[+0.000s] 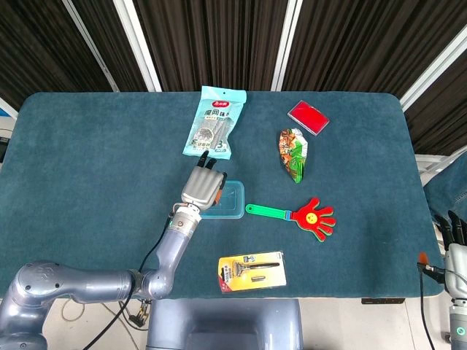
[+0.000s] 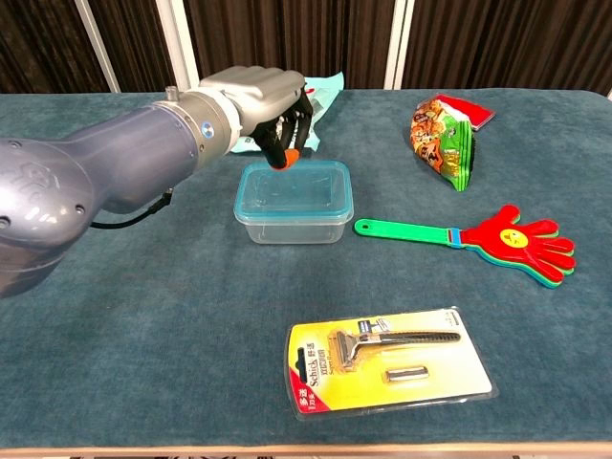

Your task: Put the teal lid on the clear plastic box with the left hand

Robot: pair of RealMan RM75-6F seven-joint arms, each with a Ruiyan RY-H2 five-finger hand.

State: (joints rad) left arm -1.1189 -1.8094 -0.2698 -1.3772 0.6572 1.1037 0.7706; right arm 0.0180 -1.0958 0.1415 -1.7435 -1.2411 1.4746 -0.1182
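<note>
Our left hand [image 2: 256, 96] hovers just behind the clear plastic box [image 2: 294, 202], at its rear left corner, fingers curled downward and holding nothing that we can make out. The right hand [image 1: 454, 244] hangs off the tabletop's [image 1: 87, 160] right edge, fingers apart and holding nothing. The teal lid [image 2: 294, 186] already lies on top of the box, its rim lined up with the walls as far as both views show; we cannot tell whether it is snapped down all round or merely resting. So we judge the task nearly done, with the step in hand being to seat the lid or confirm that it is seated. To do this well, we should bring the hand back over the middle of the lid with the fingers flattened, press straight down rather than at a slant so the light box does not slide across the cloth, then work along the edges and corners. Nearby lie the green-handled hand clapper [image 2: 478, 239], touching nothing, just right of the box, the razor pack [image 2: 390, 368] in front, and the pale blue packet [image 1: 214, 122] behind the hand, which a careless lift could brush.
</note>
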